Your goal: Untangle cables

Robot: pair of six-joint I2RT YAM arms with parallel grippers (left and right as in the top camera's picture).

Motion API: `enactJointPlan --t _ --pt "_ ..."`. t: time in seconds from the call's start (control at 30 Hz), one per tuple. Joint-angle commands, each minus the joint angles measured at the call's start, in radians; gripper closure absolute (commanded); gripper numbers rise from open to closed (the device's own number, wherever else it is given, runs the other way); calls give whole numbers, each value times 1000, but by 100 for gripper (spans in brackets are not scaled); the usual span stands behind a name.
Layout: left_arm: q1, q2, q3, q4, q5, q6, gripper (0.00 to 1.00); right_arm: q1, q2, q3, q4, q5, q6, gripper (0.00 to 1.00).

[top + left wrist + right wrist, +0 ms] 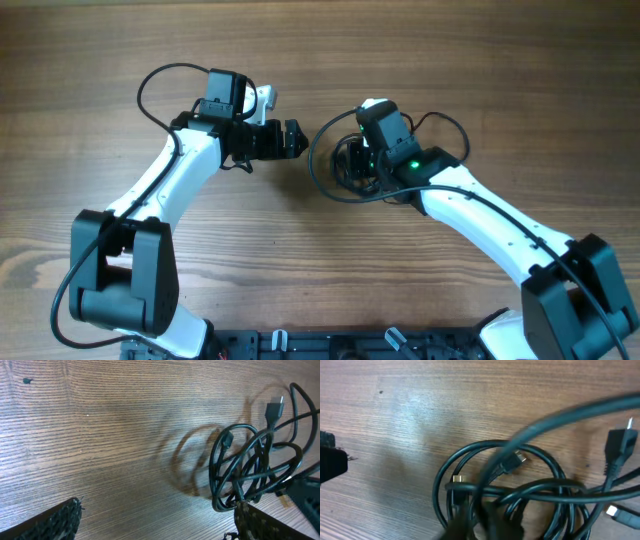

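Several soft, light, thin black cables (250, 470) hang pinched in right jaws; spread left jaws could grab beside the black plug (273, 410).

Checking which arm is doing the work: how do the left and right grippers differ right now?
The left gripper has its jaws wide open; the right gripper has them shut. The left gripper hangs over bare table beside the cables; the right gripper is down among them. Both face the bundle.
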State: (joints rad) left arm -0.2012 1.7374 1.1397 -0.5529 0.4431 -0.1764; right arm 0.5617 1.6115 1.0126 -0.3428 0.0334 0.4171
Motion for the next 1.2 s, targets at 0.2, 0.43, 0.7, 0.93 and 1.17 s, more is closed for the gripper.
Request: enactJointPlan --t 0.2,0.43,0.7,0.93,1.17 --pt "-4 11 -8 3 2 13 0 -42 -246 27 -2 -255 6 96" --pt "-4 11 -8 3 2 13 0 -156 -338 26 -15 -457 8 96" --pt "-4 11 -8 3 2 13 0 -153 -58 137 80 -459 69 68" --pt "-5 11 -8 3 1 13 0 -153 234 526 -219 -254 13 45" --pt "-4 11 -8 3 2 13 0 -153 467 523 -158 -249 38 42"
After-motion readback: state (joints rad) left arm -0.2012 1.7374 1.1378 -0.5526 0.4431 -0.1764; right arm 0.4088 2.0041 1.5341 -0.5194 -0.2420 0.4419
